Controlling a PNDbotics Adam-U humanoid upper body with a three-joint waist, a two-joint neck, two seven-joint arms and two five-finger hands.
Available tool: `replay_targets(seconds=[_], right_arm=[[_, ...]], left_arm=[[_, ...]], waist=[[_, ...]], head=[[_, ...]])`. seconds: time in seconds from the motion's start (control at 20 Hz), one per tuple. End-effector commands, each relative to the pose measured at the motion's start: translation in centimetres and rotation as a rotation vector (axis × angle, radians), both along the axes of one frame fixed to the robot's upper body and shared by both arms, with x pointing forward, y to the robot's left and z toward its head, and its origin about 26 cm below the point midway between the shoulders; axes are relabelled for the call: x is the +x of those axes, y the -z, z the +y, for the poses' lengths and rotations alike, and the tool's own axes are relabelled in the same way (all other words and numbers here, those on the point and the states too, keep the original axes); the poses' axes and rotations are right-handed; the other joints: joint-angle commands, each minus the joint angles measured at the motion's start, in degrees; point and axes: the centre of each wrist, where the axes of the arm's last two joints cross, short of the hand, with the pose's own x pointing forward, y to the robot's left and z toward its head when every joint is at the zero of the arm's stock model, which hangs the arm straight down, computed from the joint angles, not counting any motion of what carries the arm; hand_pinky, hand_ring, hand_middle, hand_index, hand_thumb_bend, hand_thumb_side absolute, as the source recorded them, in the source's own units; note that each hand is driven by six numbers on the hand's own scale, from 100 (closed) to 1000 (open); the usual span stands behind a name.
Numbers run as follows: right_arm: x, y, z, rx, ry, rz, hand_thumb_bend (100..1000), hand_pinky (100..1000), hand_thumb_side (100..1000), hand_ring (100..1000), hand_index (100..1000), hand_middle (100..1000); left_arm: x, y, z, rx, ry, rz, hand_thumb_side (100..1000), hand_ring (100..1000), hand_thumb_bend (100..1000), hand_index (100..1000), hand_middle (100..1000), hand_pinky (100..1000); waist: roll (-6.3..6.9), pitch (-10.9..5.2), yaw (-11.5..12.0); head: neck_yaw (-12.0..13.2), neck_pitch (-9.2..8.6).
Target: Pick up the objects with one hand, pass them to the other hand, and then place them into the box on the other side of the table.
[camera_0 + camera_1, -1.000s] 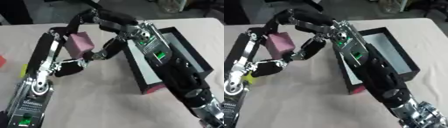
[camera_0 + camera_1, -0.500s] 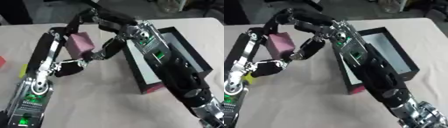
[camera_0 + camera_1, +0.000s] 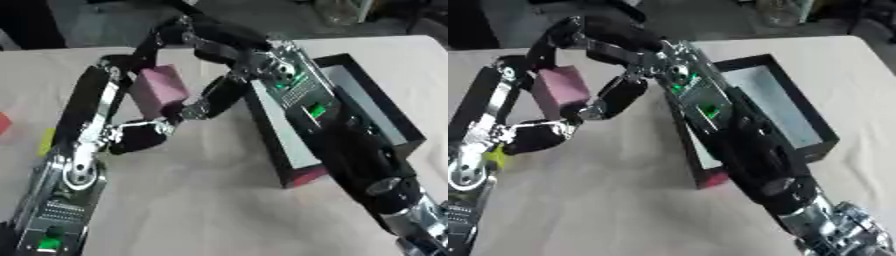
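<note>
Handover in progress. Over the last second the scene is almost unchanged: the pink block remains raised above the bench, left of the open black box, so the pass is judged unfinished. The left hand curls its fingers about the block's lower end; the right hand, wrist bent back across, closes on the block's top.

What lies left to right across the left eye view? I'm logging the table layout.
Red thing at the edge → yellow thing → left hand → pink block → black box.
</note>
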Motion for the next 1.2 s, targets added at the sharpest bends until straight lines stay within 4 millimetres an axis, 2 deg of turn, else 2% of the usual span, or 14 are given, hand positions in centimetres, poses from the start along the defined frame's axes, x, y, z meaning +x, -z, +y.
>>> replay_targets(seconds=[0.05,0.1,0.2,0.55,0.9,0.95,1.2], right_arm=[[0.19,0.19,0.28,-0.022,0.01,0.002,386,796,100,807,783,581],[0.19,0.19,0.28,-0.022,0.01,0.002,386,796,100,807,783,581],[0.19,0.21,0.27,-0.021,0.009,0.004,364,783,100,776,754,509],[0.14,0.2,0.24,-0.014,0.0,0.019,325,776,100,748,720,431],[0.05,0.11,0.24,-0.006,-0.005,0.027,322,774,100,745,716,423],[0.05,0.1,0.24,-0.004,-0.005,0.028,310,766,100,732,696,388],[-0.01,0.07,0.24,0.015,-0.006,0.03,308,764,100,727,687,374]], left_arm=[[-1.06,-1.88,-0.9,-0.021,0.049,-0.079,100,433,317,576,344,634],[-1.06,-1.88,-0.9,-0.021,0.049,-0.08,100,433,317,576,344,634],[-1.09,-1.93,-0.88,-0.023,0.047,-0.086,100,433,316,575,345,634],[-1.12,-1.94,-0.9,-0.027,0.042,-0.094,100,434,311,577,347,633],[-1.12,-1.93,-0.91,-0.028,0.04,-0.095,100,434,311,577,347,633],[-1.12,-1.94,-0.91,-0.028,0.04,-0.096,100,434,309,578,348,632],[-1.13,-1.95,-0.94,-0.026,0.037,-0.102,100,434,307,579,348,632]], waist=[[-0.28,-0.73,0.1],[-0.29,-0.73,0.1],[-0.27,-0.74,0.1],[-0.24,-0.74,0.1],[-0.22,-0.74,0.1],[-0.22,-0.73,0.1],[-0.2,-0.72,-0.1]], head=[[0.0,0.03],[0.0,0.03],[0.0,0.02],[0.0,0.0],[0.0,-0.02],[0.0,-0.01],[0.0,0.04]])
